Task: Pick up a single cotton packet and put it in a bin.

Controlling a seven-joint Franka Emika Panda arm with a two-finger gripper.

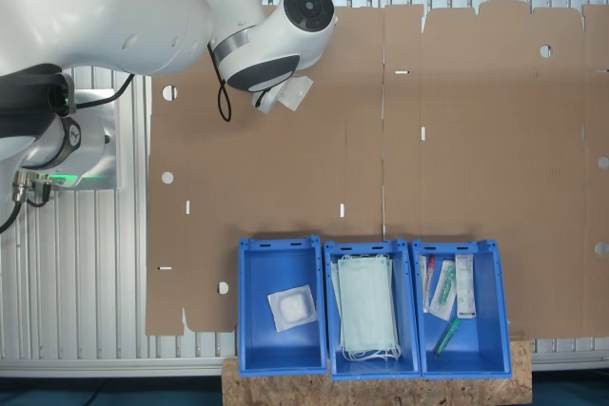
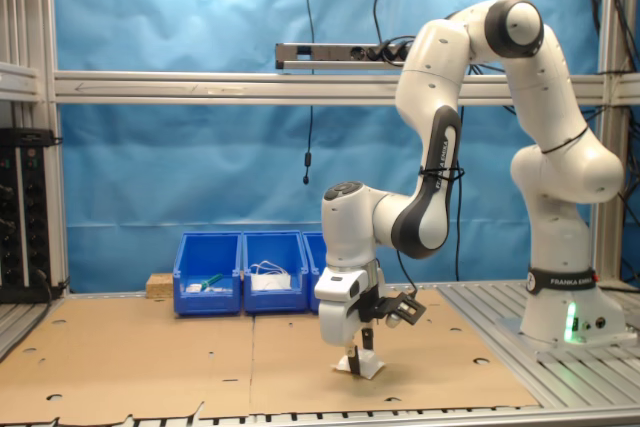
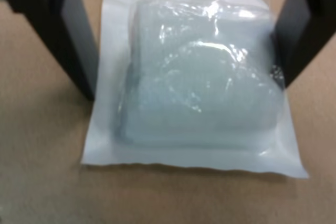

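A cotton packet (image 3: 194, 82), a white pad in a clear-edged wrapper, lies flat on the brown cardboard (image 3: 47, 182). My gripper (image 3: 186, 61) is lowered over it, open, with one black finger (image 3: 79, 40) on either side of it. In the second exterior view the gripper (image 2: 360, 355) stands upright over the packet (image 2: 364, 367). In the first exterior view the packet (image 1: 296, 92) peeks out beside the arm's wrist. Three blue bins (image 1: 249, 330) sit in a row; a second cotton packet (image 1: 291, 309) lies in the one at the first exterior view's left.
The middle bin (image 1: 330, 330) holds pale green face masks (image 1: 367, 306), the third bin (image 1: 495, 330) long narrow packets (image 1: 463, 284). The bins rest partly on a chipboard block (image 1: 381, 389). Cardboard sheets (image 1: 476, 140) cover the table. The arm's base (image 2: 560, 317) stands on the metal rails.
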